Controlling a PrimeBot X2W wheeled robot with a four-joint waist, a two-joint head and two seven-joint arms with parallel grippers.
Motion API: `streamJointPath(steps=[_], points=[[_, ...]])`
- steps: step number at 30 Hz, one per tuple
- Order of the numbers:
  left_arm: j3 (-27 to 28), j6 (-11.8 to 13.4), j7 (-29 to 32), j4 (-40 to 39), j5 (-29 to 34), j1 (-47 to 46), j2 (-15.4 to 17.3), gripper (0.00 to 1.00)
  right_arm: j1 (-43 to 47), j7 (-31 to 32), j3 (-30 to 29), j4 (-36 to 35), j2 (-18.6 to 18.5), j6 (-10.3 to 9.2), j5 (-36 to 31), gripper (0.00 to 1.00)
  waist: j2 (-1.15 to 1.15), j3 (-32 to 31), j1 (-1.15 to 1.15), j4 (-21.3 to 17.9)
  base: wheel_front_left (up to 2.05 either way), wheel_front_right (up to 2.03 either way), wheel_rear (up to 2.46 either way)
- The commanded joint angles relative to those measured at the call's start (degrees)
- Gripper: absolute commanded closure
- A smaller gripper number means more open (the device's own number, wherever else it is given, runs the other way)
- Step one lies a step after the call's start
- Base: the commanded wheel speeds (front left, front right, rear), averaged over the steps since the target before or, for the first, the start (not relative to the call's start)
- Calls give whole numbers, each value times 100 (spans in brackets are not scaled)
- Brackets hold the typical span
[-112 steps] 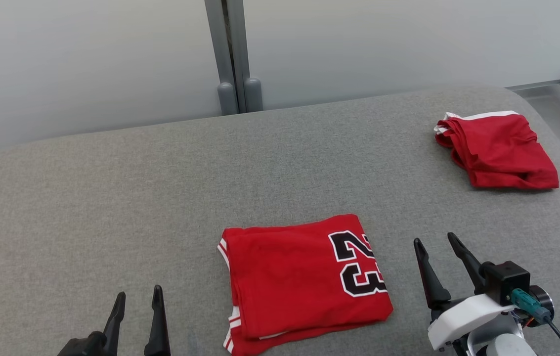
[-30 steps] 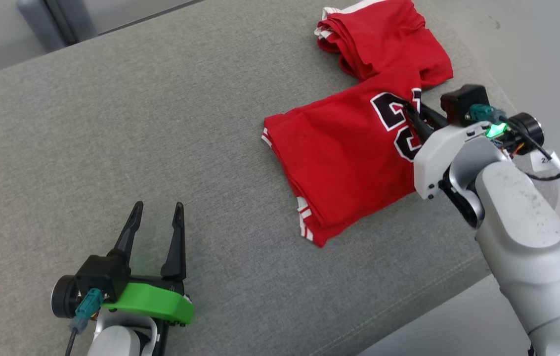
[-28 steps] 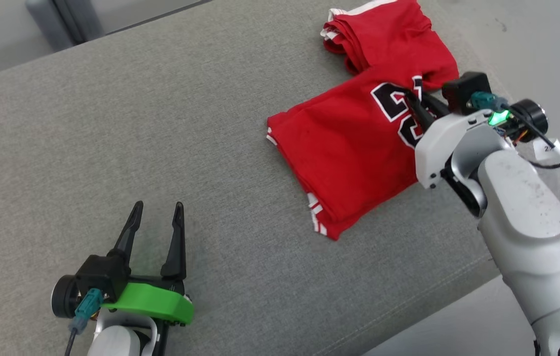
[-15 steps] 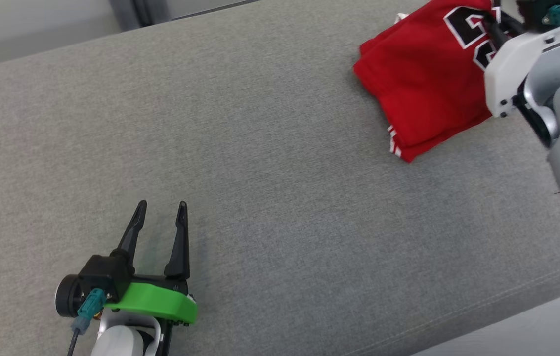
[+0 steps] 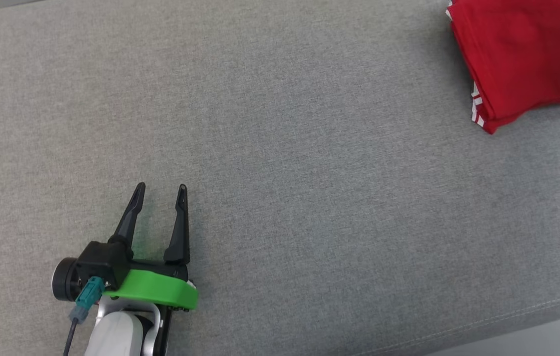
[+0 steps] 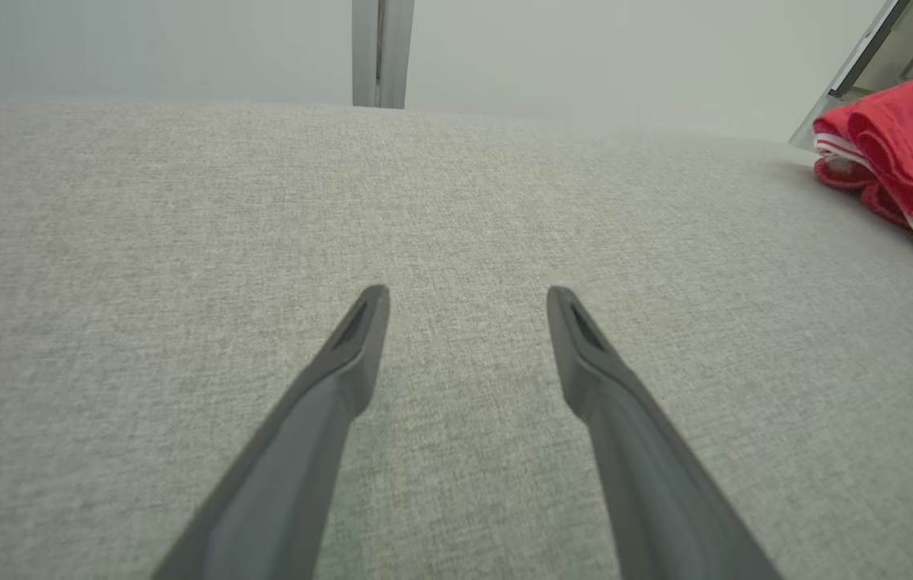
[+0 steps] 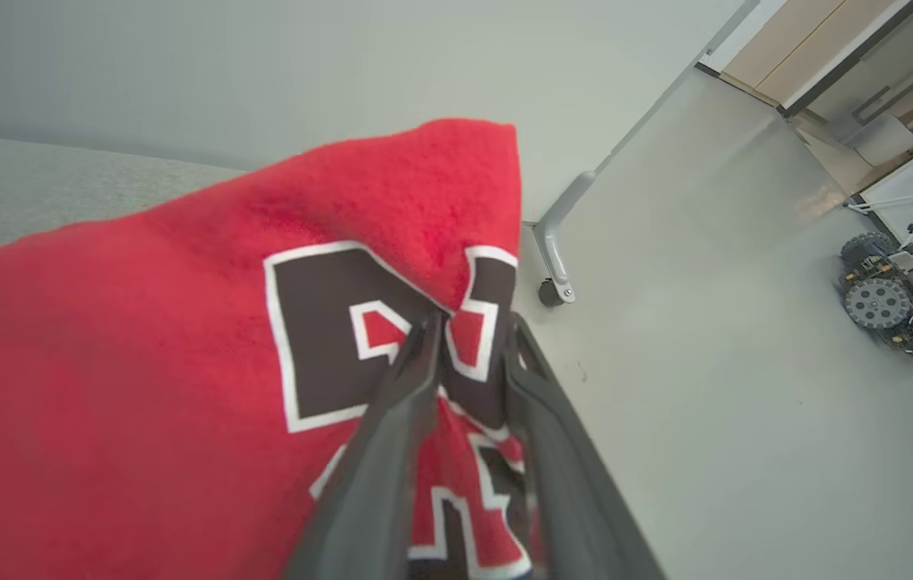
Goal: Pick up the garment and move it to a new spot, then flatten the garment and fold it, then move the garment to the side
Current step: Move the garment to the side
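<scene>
Jaws of the right gripper [image 7: 474,320] sit narrowly parted around a jersey [image 7: 126,338] fold; whether they grip it cannot be told. Left gripper [image 5: 160,187] jaws: wide apart, empty. Cloth likely soft and limp; grasp stacked edges.

— Left arm?
— I see my left gripper [image 5: 161,186] at lower left, jaws spread wide, holding nothing, fingers pointing forward.
— Right?
— My right gripper [image 7: 474,322] has its fingers narrowly parted with the jersey [image 7: 142,338] between them; whether it grips is unclear.

Folded red jersey [image 5: 522,54], black white-edged numerals, white-striped trim, lying on grey cushion [image 5: 280,148]
</scene>
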Motion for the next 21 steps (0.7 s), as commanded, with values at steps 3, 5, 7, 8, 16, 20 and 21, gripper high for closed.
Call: streamJointPath(steps=[3,5,7,8,16,20,21], points=[[-25,-27,1,-16,41,-168,55,0,109,-213,-464,333,83,-11,-282,0,0,291,0,159,0,0,0],[-29,-27,1,-15,42,-179,65,0,183,-332,-708,475,138,-11,-454,0,0,317,0,159,0,0,0],[-19,-27,1,-15,44,-203,74,0,212,-446,-884,564,218,-11,-609,0,0,334,0,145,0,0,0],[-12,-27,1,-11,46,-217,82,0,219,-487,-956,594,261,-11,-678,0,0,336,0,135,0,0,0],[-29,-28,1,-14,78,-313,126,0,157,-960,-1194,639,699,-11,-1094,0,0,145,0,17,0,0,0],[27,-28,1,-2,72,-373,147,0,177,-1291,-1131,619,918,-11,-1184,0,0,-103,0,1,0,0,0],[51,-28,1,0,58,-377,146,0,198,-1363,-1101,619,969,-11,-1197,0,0,-163,0,5,0,0,0]])
